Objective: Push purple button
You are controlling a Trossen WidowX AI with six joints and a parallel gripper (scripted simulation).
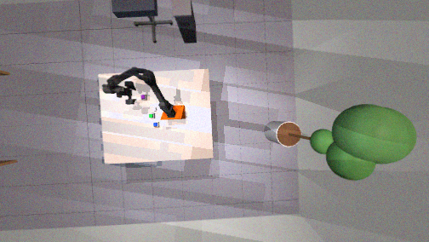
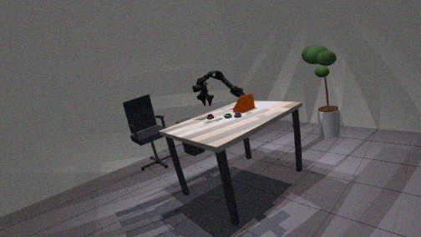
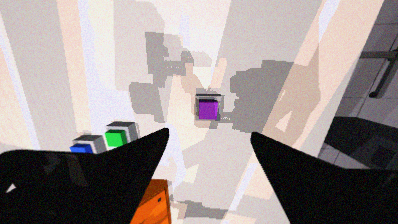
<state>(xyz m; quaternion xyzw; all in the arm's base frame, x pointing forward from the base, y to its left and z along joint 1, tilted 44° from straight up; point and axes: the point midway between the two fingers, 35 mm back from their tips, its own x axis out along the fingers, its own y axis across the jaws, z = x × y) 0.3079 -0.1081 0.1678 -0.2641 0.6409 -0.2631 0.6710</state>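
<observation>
Blue button [image 3: 82,147] half hidden behind dark open fingers.

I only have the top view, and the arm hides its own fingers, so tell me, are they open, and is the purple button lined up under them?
Observer: The gripper is open and holds nothing; in the wrist view the purple button sits centred between the fingertips.
Operator: Is it touching the button?
Observer: No. The exterior view shows the gripper well above the table.
Operator: Anything else close?
Observer: The green button and blue button lie off to the left in the wrist view, apart from the purple one.
</observation>
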